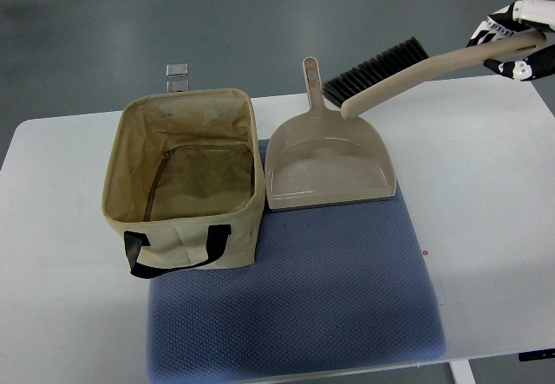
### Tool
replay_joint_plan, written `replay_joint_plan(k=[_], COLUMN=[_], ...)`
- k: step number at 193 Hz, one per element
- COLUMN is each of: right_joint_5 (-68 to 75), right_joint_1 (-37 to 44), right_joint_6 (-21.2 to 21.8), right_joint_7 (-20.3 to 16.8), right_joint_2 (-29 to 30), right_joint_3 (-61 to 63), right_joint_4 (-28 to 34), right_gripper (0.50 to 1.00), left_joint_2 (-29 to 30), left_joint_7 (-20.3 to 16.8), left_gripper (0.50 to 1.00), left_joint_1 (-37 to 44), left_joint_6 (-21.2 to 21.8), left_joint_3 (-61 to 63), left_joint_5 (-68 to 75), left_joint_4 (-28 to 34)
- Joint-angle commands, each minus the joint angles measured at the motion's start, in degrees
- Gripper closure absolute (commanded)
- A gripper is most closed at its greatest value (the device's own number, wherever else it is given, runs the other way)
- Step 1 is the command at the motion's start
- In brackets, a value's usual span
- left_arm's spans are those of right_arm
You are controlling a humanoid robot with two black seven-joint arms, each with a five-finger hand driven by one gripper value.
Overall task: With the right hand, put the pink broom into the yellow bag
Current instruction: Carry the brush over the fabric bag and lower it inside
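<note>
My right hand (518, 39) is at the top right, shut on the handle of the pinkish-beige broom (408, 74). It holds the broom in the air, with the black bristles (375, 69) pointing left above the top of the matching dustpan (329, 163). The yellow-beige fabric bag (186, 180) stands open on the left, its black strap at the front. The bag looks empty inside. The left hand is not visible.
The dustpan lies on a blue mat (303, 297) that covers the middle of the white table (486, 193). The bag's right part also rests on the mat. A small clear object (178, 73) sits behind the bag, past the table's far edge.
</note>
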Motion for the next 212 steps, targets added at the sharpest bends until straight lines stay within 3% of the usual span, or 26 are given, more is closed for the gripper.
replay_joint_plan(k=[1,89,162,212], right_joint_5=[-0.36,-8.54,-13.72,-15.22], right_joint_1=[3.42,10.37,10.28,10.28], right_joint_6=[0.49,0.67,-1.53,-3.55], right_joint_7=[-0.64,-4.07,-6.44,-7.93], right_joint_2=[4.29,30.75,43.49,48.42], right_joint_3=[0.19,-2.36,-4.91,-5.26], right_joint_4=[-1.33,-12.49,-17.59,-19.44], right_gripper=[1.000,1.000,1.000,0.989], left_joint_2=[0.00,0.00,0.00,0.00], left_joint_7=[0.06,0.06,-0.03,0.06], left_gripper=[0.500,0.500,0.500,0.500], left_joint_1=[-0.06,0.03,0.03,0.03], left_joint_6=[0.00,0.00,0.00,0.00], left_joint_3=[-0.09,-0.09,-0.09,-0.09], left_joint_5=[0.00,0.00,0.00,0.00], left_joint_4=[0.00,0.00,0.00,0.00])
